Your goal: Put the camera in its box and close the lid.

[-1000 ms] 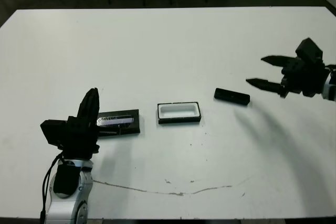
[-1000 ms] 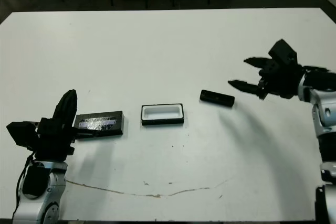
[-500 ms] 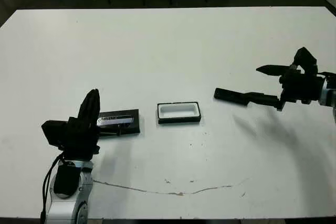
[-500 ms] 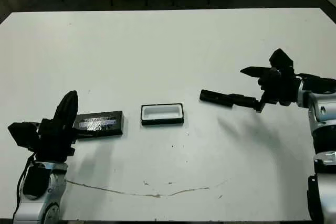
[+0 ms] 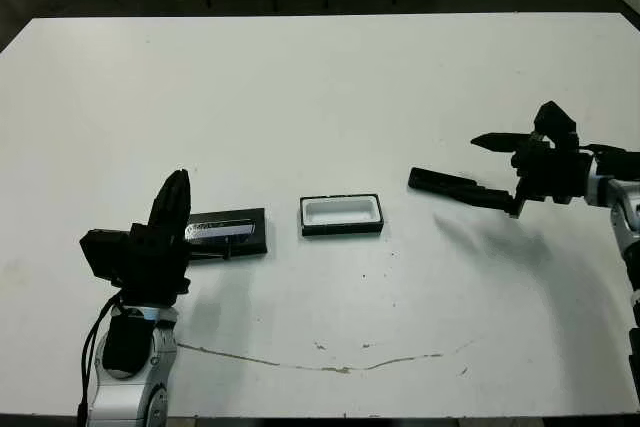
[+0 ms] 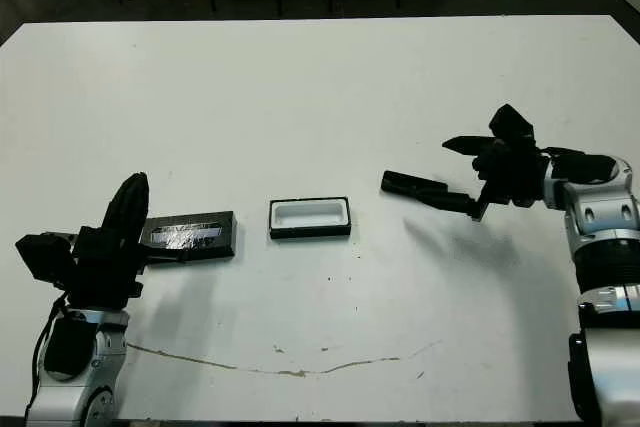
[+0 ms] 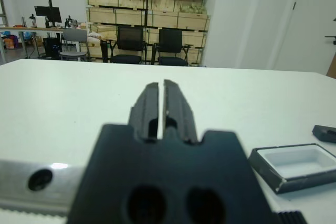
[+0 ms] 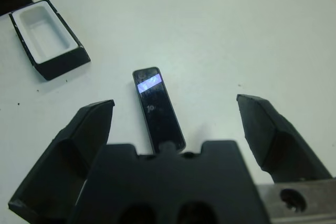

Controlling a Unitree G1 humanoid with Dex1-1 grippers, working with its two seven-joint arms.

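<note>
From the head views, the right pincer (image 5: 492, 167) has come lower and farther in toward the camera (image 5: 441, 182) than it was a second ago, its two fingers spread wide, one above and one reaching over the camera's near end; whether that lower finger touches the camera cannot be told. The camera, the box (image 5: 341, 214) and the lid (image 5: 228, 232) lie where they lay before, in a row across the white bench (image 5: 320, 87): lid on the robot's left, box in the middle with its white lining up, camera on the right, each apart from the next. The left pincer (image 5: 172, 209) has not moved; it stands clenched at the lid's left end and hides that end of the lid. The bench's far half is bare, and there is open surface between box and camera. In the left wrist view the left pincer's fingers (image 7: 148, 109) are pressed together with only a slit between; the box (image 7: 294, 165) shows beside them, and the camera (image 7: 326, 132) is cut off by the frame edge. In the right wrist view the camera (image 8: 158, 109) lies between the released fingers (image 8: 271, 130), its bluish patch on the end toward the box (image 8: 48, 36); its near end is hidden behind the pincer's body.
</note>
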